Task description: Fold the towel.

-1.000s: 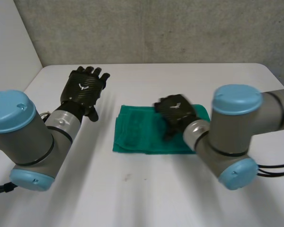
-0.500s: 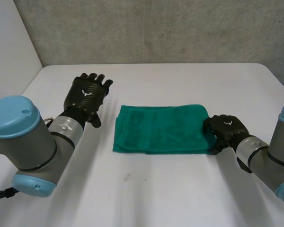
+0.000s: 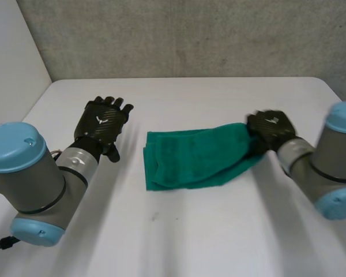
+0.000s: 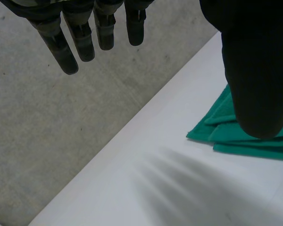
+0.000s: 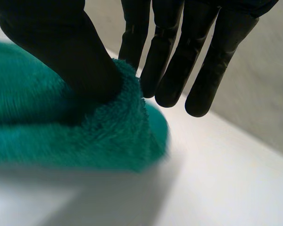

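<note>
Two hands on this one, and just one is busy. The green towel (image 3: 193, 158) lies around the middle of the white bench (image 3: 179, 236), doubled over judging by the layered edges at its 9 o'clock end. Its 3 o'clock end is up off the bench because the right hand (image 3: 269, 131) is grasping it. In the right wrist view the thumb (image 5: 61, 52) sits on top of the pile, and the cloth is bunched against the straight fingers (image 5: 179, 61). Meanwhile the left hand (image 3: 104, 118) is released, fingers straight and holding nothing. It hovers over bare bench at 9 o'clock of the towel, clear of it.

Handling-wise I'd call it soft terry: light, floppy, grippy rather than slick, and nothing to break. It'll sag and drag wherever it isn't held. So the short edge at 3 o'clock looks like the right place to pinch, catching every layer so none peels away.

As for obstacles, the grey wall (image 3: 179, 34) at 12 o'clock is well back. The likeliest thing to get in the way is the left hand, which sits on the side a fold would travel towards.
</note>
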Robot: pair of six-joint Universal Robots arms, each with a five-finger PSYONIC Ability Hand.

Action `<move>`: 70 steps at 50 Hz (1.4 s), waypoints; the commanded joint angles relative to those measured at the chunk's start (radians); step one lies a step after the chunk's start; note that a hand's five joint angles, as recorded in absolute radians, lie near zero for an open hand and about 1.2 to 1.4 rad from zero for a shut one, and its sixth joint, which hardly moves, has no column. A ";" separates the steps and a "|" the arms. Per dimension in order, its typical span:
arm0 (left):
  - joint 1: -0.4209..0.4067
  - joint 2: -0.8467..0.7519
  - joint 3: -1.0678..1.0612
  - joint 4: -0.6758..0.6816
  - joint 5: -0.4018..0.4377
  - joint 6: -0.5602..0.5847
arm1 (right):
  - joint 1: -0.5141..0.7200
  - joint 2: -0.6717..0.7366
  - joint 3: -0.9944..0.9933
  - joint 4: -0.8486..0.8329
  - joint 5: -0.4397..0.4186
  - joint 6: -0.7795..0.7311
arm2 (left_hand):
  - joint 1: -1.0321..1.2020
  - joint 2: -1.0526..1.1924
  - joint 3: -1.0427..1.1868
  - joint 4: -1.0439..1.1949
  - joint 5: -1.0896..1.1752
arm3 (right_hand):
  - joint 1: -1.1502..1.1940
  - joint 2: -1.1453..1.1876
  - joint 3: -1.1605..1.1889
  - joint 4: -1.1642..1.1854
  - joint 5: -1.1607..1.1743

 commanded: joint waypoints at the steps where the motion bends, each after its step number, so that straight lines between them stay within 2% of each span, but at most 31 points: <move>1: 0.035 0.024 -0.009 0.001 0.000 0.000 | 0.281 0.047 -0.198 0.032 -0.022 -0.089 | -0.005 -0.013 -0.023 -0.014 -0.031 | 0.428 0.225 0.216 0.205 0.241; 5: 0.041 0.032 -0.008 0.006 -0.002 -0.001 | 0.364 0.099 -0.240 0.048 -0.065 -0.117 | -0.005 -0.013 -0.023 -0.014 -0.031 | 0.428 0.225 0.216 0.205 0.241; 8: 0.041 0.035 0.005 0.007 -0.002 -0.012 | 0.441 0.183 -0.267 0.058 -0.147 -0.164 | -0.002 -0.010 -0.020 -0.012 -0.028 | 0.428 0.225 0.216 0.205 0.241; 11: 0.041 0.035 0.015 0.009 -0.002 -0.041 | 0.453 0.229 -0.284 0.072 -0.146 -0.200 | -0.002 -0.010 -0.020 -0.012 -0.028 | 0.428 0.225 0.216 0.205 0.241; 12: 0.038 0.034 0.031 0.010 -0.002 -0.067 | 0.450 0.245 -0.305 0.089 -0.100 -0.209 | 0.001 -0.007 -0.017 -0.009 -0.025 | -0.039 -0.242 -0.250 -0.262 -0.226; 14: 0.032 0.029 0.051 0.004 -0.002 -0.099 | 0.447 0.240 -0.328 0.106 -0.027 -0.206 | 0.004 -0.004 -0.014 -0.006 -0.022 | -0.611 -0.814 -0.822 -0.833 -0.798; 15: 0.030 0.027 0.060 0.001 -0.002 -0.118 | 0.446 0.234 -0.327 0.112 0.018 -0.203 | 0.004 -0.004 -0.014 -0.006 -0.022 | -0.753 -0.956 -0.964 -0.975 -0.940; 16: 0.027 0.018 0.080 -0.002 -0.002 -0.156 | 0.441 0.226 -0.332 0.124 0.088 -0.189 | 0.007 -0.001 -0.011 -0.003 -0.019 | -0.794 -0.997 -1.005 -1.016 -0.981; 18: 0.020 0.014 0.101 -0.008 -0.002 -0.199 | 0.429 0.210 -0.330 0.128 0.144 -0.165 | 0.010 0.002 -0.008 0.000 -0.016 | -0.794 -0.997 -1.005 -1.016 -0.981; 20: -0.009 -0.024 0.147 -0.028 0.000 -0.259 | 0.391 0.170 -0.324 0.131 0.161 -0.089 | 0.027 0.020 0.009 0.018 0.001 | -0.794 -0.997 -1.005 -1.016 -0.981; 23: -0.063 -0.075 0.216 -0.068 0.000 -0.310 | 0.329 0.128 -0.307 0.134 0.150 0.066 | 0.027 0.020 0.009 0.018 0.001 | -0.794 -0.997 -1.005 -1.016 -0.981; 25: -0.112 -0.129 0.287 -0.123 0.001 -0.350 | 0.315 0.124 -0.306 0.135 0.144 0.106 | 0.027 0.020 0.009 0.018 0.001 | -0.794 -0.997 -1.005 -1.016 -0.981; 27: -0.134 -0.169 0.331 -0.158 0.003 -0.379 | 0.269 0.122 -0.307 0.166 0.091 0.212 | 0.027 0.020 0.009 0.018 0.001 | -0.794 -0.997 -1.005 -1.016 -0.981; 32: -0.165 -0.308 0.452 -0.244 -0.012 -0.455 | 0.222 0.165 -0.344 0.252 0.034 0.225 | 0.045 0.037 0.027 0.035 0.019 | -0.794 -0.997 -1.005 -1.016 -0.981; 35: -0.166 -0.354 0.471 -0.269 -0.058 -0.453 | 0.220 0.226 -0.387 0.298 0.026 0.223 | 0.065 0.058 0.047 0.056 0.039 | -0.794 -0.997 -1.005 -1.016 -0.981; 39: -0.166 -0.407 0.480 -0.310 -0.176 -0.443 | 0.222 0.311 -0.469 0.399 0.017 0.217 | 0.065 0.058 0.048 0.056 0.039 | -0.794 -0.997 -1.005 -1.016 -0.981; 44: -0.163 -0.411 0.468 -0.336 -0.209 -0.396 | 0.220 0.352 -0.514 0.457 0.017 0.191 | 0.062 0.055 0.045 0.053 0.036 | -0.794 -0.997 -1.005 -1.016 -0.981; 51: -0.163 -0.347 0.413 -0.364 -0.203 -0.344 | 0.223 0.328 -0.531 0.470 0.020 0.141 | 0.036 0.029 0.018 0.027 0.010 | -0.794 -0.997 -1.005 -1.016 -0.981; 57: -0.157 -0.188 0.407 -0.367 -0.161 -0.340 | 0.202 0.141 -0.499 0.410 0.043 0.151 | 0.004 -0.004 -0.014 -0.006 -0.022 | -0.794 -0.997 -1.005 -1.016 -0.981; 60: -0.129 -0.077 0.419 -0.372 -0.123 -0.342 | 0.156 0.018 -0.450 0.341 0.118 0.151 | 0.004 -0.004 -0.014 -0.006 -0.022 | -0.794 -0.997 -1.005 -1.016 -0.981; 65: 0.012 0.061 0.454 -0.418 -0.088 -0.351 | 0.090 -0.184 -0.370 0.249 0.280 0.141 | 0.013 0.005 -0.005 0.003 -0.013 | -0.794 -0.997 -1.005 -1.016 -0.981; 70: 0.122 0.178 0.512 -0.528 -0.042 -0.406 | 0.035 -0.290 -0.327 0.253 0.311 0.139 | 0.013 0.005 -0.005 0.003 -0.013 | -0.794 -0.997 -1.005 -1.016 -0.981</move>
